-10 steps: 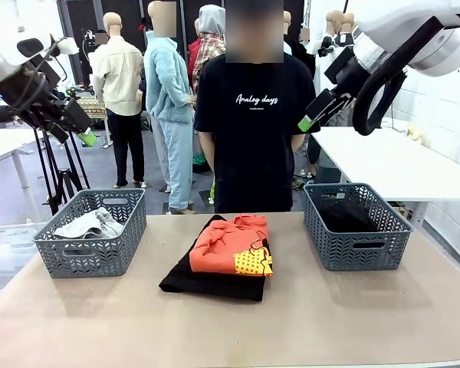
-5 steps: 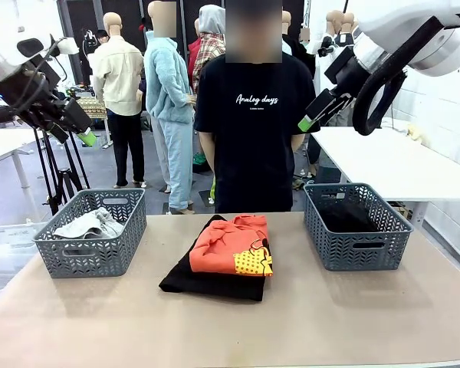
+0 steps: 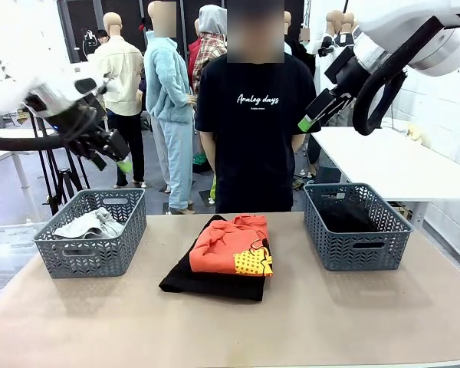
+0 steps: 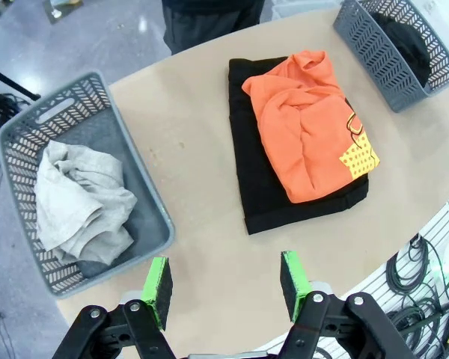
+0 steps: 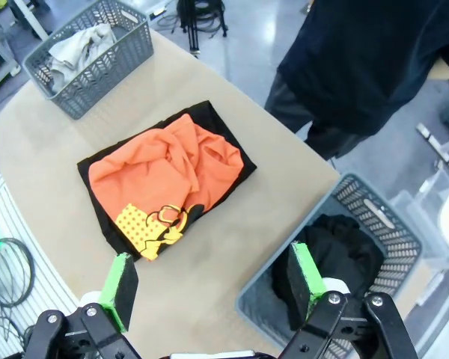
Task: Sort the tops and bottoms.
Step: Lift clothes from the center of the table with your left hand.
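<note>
A bright orange top (image 3: 234, 245) with a yellow dotted patch lies on a folded black bottom (image 3: 211, 282) at the table's middle. A light grey-white top (image 3: 88, 224) is crumpled in the left basket (image 3: 92, 257). Another black bottom (image 3: 345, 217) fills the right basket (image 3: 356, 249). My left gripper (image 3: 115, 157) hangs high above the left basket, open and holding nothing (image 4: 226, 280). From there the orange top (image 4: 307, 134) and the grey-white top (image 4: 78, 198) lie far below. My right gripper (image 3: 310, 119) is raised above the right basket, open and holding nothing (image 5: 213, 288).
A person in a black printed T-shirt (image 3: 253, 123) stands at the far edge, hands down. A white table (image 3: 399, 161) stands behind on the right. Bare tabletop (image 3: 230, 330) spreads in front of the pile.
My left arm has moved slightly right and down, still above the left basket. The right arm and the garments have not moved.
</note>
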Controlling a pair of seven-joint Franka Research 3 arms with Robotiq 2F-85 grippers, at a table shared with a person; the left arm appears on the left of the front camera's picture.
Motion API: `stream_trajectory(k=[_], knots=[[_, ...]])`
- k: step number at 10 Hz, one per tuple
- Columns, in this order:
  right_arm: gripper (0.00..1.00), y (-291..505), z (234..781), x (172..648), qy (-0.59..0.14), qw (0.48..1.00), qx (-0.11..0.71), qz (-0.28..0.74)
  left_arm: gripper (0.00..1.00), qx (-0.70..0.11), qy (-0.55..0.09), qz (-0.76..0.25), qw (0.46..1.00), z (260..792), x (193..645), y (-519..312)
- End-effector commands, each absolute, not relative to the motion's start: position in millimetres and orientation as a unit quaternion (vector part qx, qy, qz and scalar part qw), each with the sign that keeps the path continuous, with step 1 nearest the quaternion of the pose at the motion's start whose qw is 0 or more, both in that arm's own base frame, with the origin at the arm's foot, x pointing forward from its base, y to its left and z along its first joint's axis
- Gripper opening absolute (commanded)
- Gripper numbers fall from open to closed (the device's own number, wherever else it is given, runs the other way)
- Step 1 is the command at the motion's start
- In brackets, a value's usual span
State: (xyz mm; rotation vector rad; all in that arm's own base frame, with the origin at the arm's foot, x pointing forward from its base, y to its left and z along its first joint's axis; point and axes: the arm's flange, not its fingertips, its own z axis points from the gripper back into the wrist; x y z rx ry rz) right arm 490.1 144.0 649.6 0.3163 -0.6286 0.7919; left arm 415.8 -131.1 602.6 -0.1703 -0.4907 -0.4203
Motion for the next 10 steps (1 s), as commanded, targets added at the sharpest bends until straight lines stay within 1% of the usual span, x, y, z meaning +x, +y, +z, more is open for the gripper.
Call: stream_trajectory(k=[1,2,5,6,7,9,10], knots=[[1.00,143.9,648.6,489.5,-0.299,0.863,0.151,0.377,0.76,-0.052,-0.214,-0.204,0.954,612.1,422.6,-112.0],[1.00,143.9,648.6,489.5,-0.299,0.863,0.151,0.377,0.76,-0.084,-0.241,-0.206,0.945,602.6,415.8,-131.1],[1.00,143.9,648.6,489.5,-0.299,0.863,0.151,0.377,0.76,-0.076,-0.232,-0.207,0.947,599.3,420.2,-128.8],[1.00,143.9,648.6,489.5,-0.299,0.863,0.151,0.377,0.76,-0.080,-0.215,-0.233,0.945,583.9,429.9,-154.0],[1.00,143.9,648.6,489.5,-0.299,0.863,0.151,0.377,0.76,-0.090,-0.218,-0.261,0.936,570.6,444.6,-183.8],[1.00,143.9,648.6,489.5,-0.299,0.863,0.151,0.377,0.76,-0.122,-0.243,-0.259,0.927,550.9,472.1,-231.3],[1.00,143.9,648.6,489.5,-0.299,0.863,0.151,0.377,0.76,-0.116,-0.237,-0.267,0.927,538.6,481.2,-247.1]])
